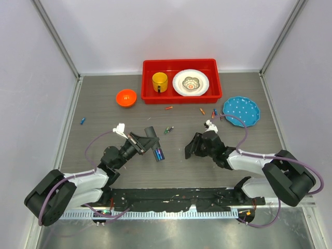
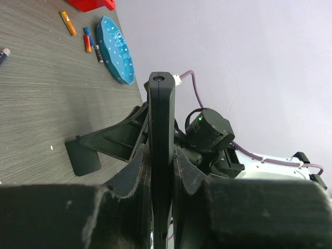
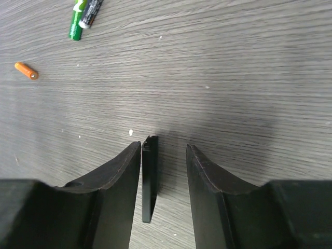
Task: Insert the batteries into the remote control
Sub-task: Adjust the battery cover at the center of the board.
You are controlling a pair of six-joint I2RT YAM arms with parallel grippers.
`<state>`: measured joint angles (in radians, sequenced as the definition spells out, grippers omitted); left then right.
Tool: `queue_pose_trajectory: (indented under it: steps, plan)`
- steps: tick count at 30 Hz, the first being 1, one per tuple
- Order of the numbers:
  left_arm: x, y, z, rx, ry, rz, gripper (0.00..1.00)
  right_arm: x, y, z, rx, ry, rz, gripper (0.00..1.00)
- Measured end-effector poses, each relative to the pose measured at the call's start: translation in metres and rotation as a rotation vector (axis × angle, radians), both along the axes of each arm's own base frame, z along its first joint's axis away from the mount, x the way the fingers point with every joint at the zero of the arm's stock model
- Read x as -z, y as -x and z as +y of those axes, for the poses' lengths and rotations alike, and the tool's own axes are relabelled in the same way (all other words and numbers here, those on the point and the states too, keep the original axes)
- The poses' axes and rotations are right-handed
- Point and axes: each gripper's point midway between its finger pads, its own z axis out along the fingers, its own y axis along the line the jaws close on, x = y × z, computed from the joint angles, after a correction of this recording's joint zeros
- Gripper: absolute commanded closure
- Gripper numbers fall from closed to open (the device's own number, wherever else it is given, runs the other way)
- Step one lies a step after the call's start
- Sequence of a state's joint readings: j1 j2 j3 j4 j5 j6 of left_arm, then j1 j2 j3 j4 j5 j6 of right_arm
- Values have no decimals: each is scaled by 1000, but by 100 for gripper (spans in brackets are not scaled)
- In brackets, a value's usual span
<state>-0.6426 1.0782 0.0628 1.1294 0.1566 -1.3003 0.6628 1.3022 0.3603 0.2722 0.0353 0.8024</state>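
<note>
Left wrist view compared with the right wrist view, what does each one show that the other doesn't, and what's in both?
Only the left wrist view: the left gripper shut on the remote control, seen edge-on, plus the blue plate with batteries beside it.

Only the right wrist view: a green battery and an orange battery.

Both: the grey table, the right gripper and the black battery cover, seen in the right wrist view as a thin strip between the open fingers, close to one and clear of the other.
</note>
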Motion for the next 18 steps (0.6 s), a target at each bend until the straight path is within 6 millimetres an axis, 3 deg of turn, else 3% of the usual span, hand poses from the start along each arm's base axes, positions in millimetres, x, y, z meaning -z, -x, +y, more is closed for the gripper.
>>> queue_pose_trajectory:
  steps: [9, 18]
  plan:
    - [3, -1, 0, 0, -7, 9, 100, 1, -3, -15, 35, 60, -7, 51]
    - [3, -1, 0, 0, -7, 9, 100, -2, 8, -33, 24, 222, 37, 41]
